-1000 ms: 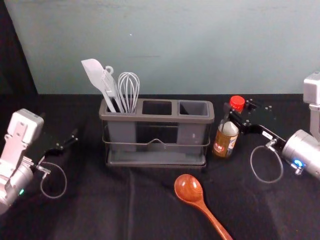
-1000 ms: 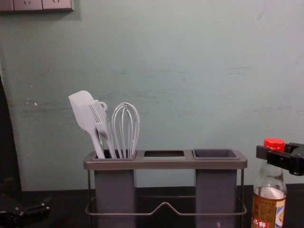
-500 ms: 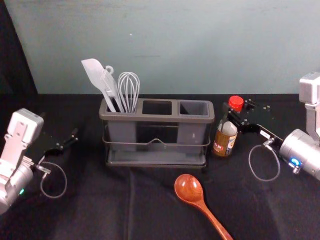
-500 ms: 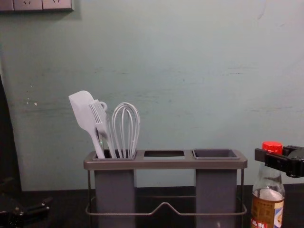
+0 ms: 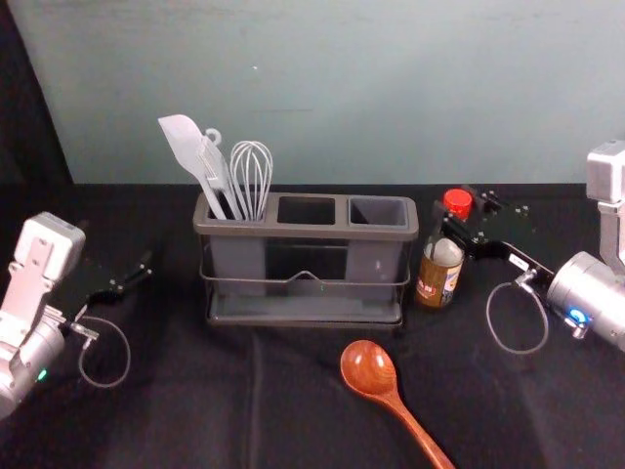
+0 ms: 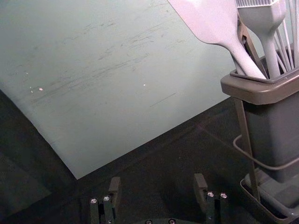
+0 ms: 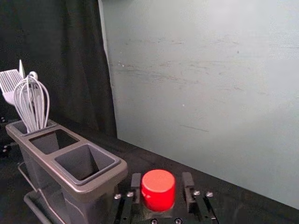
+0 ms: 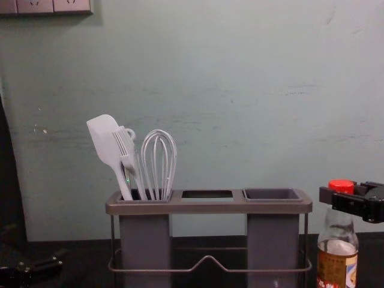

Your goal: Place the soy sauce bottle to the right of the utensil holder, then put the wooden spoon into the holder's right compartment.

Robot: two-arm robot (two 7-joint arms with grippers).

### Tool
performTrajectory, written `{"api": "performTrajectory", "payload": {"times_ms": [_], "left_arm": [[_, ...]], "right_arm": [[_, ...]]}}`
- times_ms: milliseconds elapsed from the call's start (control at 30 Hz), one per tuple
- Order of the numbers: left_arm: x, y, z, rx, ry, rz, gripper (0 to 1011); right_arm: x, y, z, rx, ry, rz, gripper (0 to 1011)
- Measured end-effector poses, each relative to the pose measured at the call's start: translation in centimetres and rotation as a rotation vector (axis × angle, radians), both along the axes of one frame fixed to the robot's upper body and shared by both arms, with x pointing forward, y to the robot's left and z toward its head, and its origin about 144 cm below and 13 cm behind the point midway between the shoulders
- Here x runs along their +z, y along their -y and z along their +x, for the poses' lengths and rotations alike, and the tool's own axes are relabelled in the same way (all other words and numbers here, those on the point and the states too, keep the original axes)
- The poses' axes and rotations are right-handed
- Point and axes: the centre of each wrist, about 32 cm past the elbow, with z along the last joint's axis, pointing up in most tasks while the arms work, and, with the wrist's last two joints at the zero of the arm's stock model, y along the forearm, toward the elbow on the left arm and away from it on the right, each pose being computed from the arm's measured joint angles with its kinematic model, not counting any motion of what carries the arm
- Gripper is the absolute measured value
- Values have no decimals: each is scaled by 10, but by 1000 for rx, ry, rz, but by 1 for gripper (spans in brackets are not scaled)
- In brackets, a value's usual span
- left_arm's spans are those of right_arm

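The soy sauce bottle point(image 5: 439, 272) stands upright just right of the utensil holder point(image 5: 305, 232), its red cap point(image 7: 158, 189) between the fingers of my right gripper point(image 5: 457, 217). In the right wrist view a small gap shows between the cap and one finger of the right gripper point(image 7: 162, 193), which is open around the bottle's top. The wooden spoon point(image 5: 369, 369) lies in front of the holder, bowl toward it. The holder's right compartment point(image 5: 379, 212) is empty. My left gripper point(image 5: 134, 277) is parked at the left; its wrist view shows the left gripper point(image 6: 157, 193) open and empty.
A white spatula point(image 5: 186, 151), a brush and a whisk point(image 5: 251, 181) stand in the holder's left compartment. A wall point(image 5: 332, 88) rises behind the black-covered table point(image 5: 205, 410). The holder's wire rail point(image 8: 208, 260) runs along its front.
The bottle has shifted slightly left toward the holder, along with my right gripper. The right gripper's fingers have since spread apart around the bottle's top. The left arm has stayed still.
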Motion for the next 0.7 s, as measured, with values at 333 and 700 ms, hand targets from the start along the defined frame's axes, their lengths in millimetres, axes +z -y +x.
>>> {"api": "performTrajectory", "payload": {"times_ms": [333, 700], "left_arm": [[0, 0, 0, 0, 0, 0, 1012], [0, 0, 0, 0, 0, 0, 1011]], "right_arm": [[0, 0, 0, 0, 0, 0, 851], [5, 0, -4, -9, 17, -12, 1002]]}}
